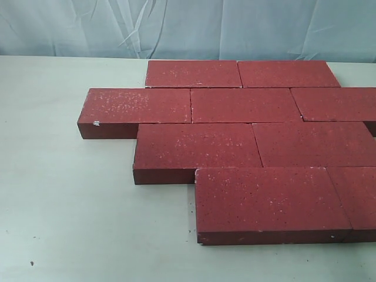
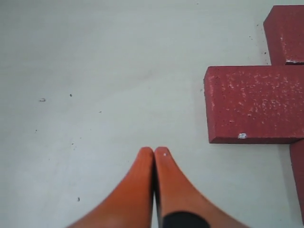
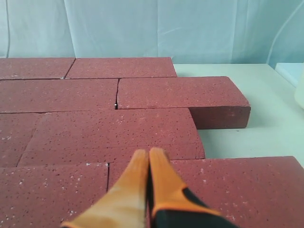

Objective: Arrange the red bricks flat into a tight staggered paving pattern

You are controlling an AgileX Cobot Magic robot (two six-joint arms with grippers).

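Here, the left gripper (image 2: 154,151) has its two tapered orange fingers pressed together with nothing between them. It hangs over the bare, pale greenish-white tabletop (image 2: 95,71). The white-chipped corner of the second row's end brick (image 2: 256,102) lies near it but apart. The right gripper (image 3: 145,153) is likewise closed and empty, and it is poised over the paved surface. Its tips do not touch the brick.

The red bricks, dark red rectangular pavers with a rough matte face and fine white speckles, all lie flat on the table in four staggered rows.

- **Nearest row (image 1: 264,202):** it holds two bricks, and the right one is cut off by the picture's edge.
- **Third row (image 1: 197,147):** it lies behind, also two bricks, and is shifted leftward, so its seam falls over the middle of the brick in front.
- **Second row (image 1: 244,104):** it holds three bricks, and its left end juts furthest out over the table.
- **Far row (image 1: 192,73):** it holds two bricks, set back rightward again.

The joints look tight, with only hairline gaps. Beyond the table hangs a wrinkled pale blue sheet (image 1: 176,29).
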